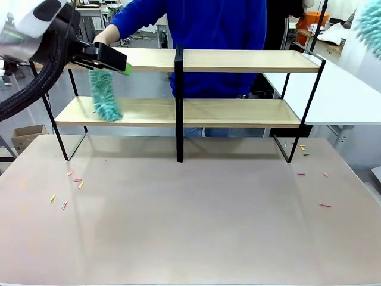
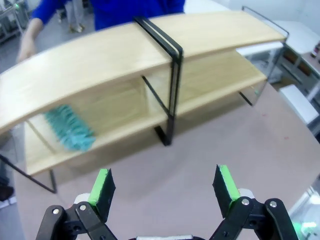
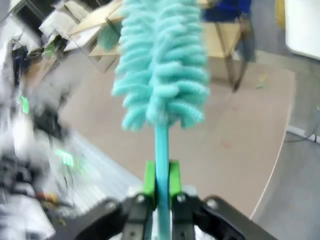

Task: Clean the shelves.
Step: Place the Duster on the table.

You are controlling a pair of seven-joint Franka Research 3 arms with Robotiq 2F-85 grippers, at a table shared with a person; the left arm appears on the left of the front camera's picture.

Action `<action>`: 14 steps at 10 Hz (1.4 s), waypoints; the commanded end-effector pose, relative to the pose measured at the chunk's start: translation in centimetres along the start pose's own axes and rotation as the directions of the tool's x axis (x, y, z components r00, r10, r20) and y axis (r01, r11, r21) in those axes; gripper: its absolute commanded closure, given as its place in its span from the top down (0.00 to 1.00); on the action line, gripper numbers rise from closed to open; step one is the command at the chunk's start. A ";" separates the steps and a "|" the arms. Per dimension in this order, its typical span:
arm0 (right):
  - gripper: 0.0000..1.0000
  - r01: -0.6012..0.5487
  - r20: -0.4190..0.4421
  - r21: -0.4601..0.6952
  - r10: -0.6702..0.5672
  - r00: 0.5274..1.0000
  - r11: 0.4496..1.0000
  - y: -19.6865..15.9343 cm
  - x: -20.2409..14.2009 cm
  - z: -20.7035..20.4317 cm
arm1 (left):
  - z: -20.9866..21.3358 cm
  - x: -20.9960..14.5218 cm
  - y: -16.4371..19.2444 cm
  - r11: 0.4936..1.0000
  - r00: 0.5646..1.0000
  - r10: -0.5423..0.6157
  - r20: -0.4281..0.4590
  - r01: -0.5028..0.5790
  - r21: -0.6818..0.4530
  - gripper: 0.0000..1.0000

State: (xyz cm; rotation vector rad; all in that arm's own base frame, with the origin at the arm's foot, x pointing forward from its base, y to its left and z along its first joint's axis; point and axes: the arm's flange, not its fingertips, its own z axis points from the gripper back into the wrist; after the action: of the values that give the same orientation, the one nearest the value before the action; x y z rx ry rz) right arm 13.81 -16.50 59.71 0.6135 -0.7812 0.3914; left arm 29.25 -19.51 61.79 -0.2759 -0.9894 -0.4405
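Teal fluffy duster [image 3: 160, 75] pinched by its handle in right gripper [image 3: 161, 182]. Second teal duster [image 1: 105, 98] on light wooden two-tier shelves [image 1: 238, 61], lower left board. Left gripper [image 2: 164, 176] spread, empty. Coloured scraps [image 1: 76, 179] on beige tabletop [image 1: 190, 226].

Bright, even indoor light, front view sharp. Soft sheen on the beige surface [image 1: 196, 220], faint shadows under the shelves [image 1: 238, 111]. Left wrist view: wide-angle bowing of the shelf boards, turquoise duster [image 2: 69, 128] slightly smeared. Right wrist view: heavy motion blur at left edge and background, second duster [image 3: 162, 65] soft, fingers [image 3: 149, 176] near focus.
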 end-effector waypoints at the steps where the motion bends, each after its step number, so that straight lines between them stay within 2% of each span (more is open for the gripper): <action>1: 0.12 -0.372 -0.223 0.215 0.416 0.881 0.903 4.4 0.2 -6.9 | 1.0 -0.5 2.6 0.954 0.980 0.051 -0.192 -0.104 -0.281 1.00; 2: 0.12 -0.452 -0.314 0.244 0.511 0.800 0.858 5.2 -0.9 -10.6 | 1.2 -2.9 6.3 0.902 0.947 0.167 -0.273 -0.258 -0.345 1.00; 3: 0.12 -0.462 -0.395 0.268 0.533 0.748 0.846 5.2 -2.2 -14.8 | 0.6 -6.5 10.4 0.786 0.873 0.299 -0.386 -0.454 -0.419 1.00; 4: 0.12 -0.483 -0.461 0.246 0.540 0.704 0.840 5.4 -3.6 -19.1 | -1.1 -11.4 14.6 0.628 0.766 0.447 -0.462 -0.636 -0.448 1.00; 5: 0.12 -0.527 -0.505 0.213 0.554 0.662 0.823 5.8 -4.2 -22.1 | -2.8 -15.8 17.4 0.388 0.692 0.559 -0.457 -0.705 -0.593 1.00; 6: 0.12 -0.556 -0.502 0.241 0.592 0.631 0.796 6.0 -4.6 -24.1 | -4.2 -19.6 19.4 0.213 0.600 0.667 -0.442 -0.722 -0.658 1.00; 7: 0.12 -0.555 -0.537 0.242 0.586 0.606 0.796 5.7 -4.8 -25.2 | -3.8 -21.9 21.1 0.110 0.526 0.739 -0.421 -0.711 -0.695 1.00; 8: 0.12 -0.518 -0.539 0.253 0.564 0.626 0.817 5.0 -4.9 -25.2 | -2.4 -22.6 22.1 0.115 0.538 0.760 -0.364 -0.663 -0.739 1.00; 9: 0.12 -0.467 -0.561 0.229 0.508 0.654 0.854 3.9 -4.9 -25.0 | -2.0 -21.9 21.9 0.150 0.565 0.752 -0.340 -0.648 -0.747 1.00; 10: 0.12 -0.462 -0.547 0.214 0.498 0.673 0.860 3.2 -4.9 -23.8 | -1.6 -20.6 21.3 0.207 0.617 0.716 -0.327 -0.635 -0.744 1.00; 11: 0.12 -0.449 -0.526 0.200 0.482 0.701 0.871 2.3 -4.8 -22.9 | -1.7 -20.0 21.0 0.247 0.636 0.685 -0.356 -0.662 -0.708 1.00; 12: 0.12 -0.439 -0.526 0.182 0.465 0.713 0.880 1.6 -4.9 -22.4 | -2.2 -20.0 21.0 0.258 0.626 0.668 -0.402 -0.702 -0.663 1.00; 13: 0.12 -0.433 -0.517 0.228 0.485 0.706 0.872 1.1 -5.3 -22.8 | -2.8 -20.4 21.0 0.261 0.604 0.659 -0.448 -0.742 -0.617 1.00; 14: 0.12 -0.423 -0.551 0.243 0.484 0.680 0.873 0.7 -5.9 -23.7 | -3.3 -20.6 21.0 0.278 0.585 0.664 -0.466 -0.772 -0.572 1.00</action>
State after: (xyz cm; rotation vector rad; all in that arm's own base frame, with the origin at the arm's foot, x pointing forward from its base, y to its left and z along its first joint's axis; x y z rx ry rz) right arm 25.89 -2.82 49.94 0.3477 -0.3014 1.0009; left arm 37.01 4.54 41.14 -1.4628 -0.3968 0.0311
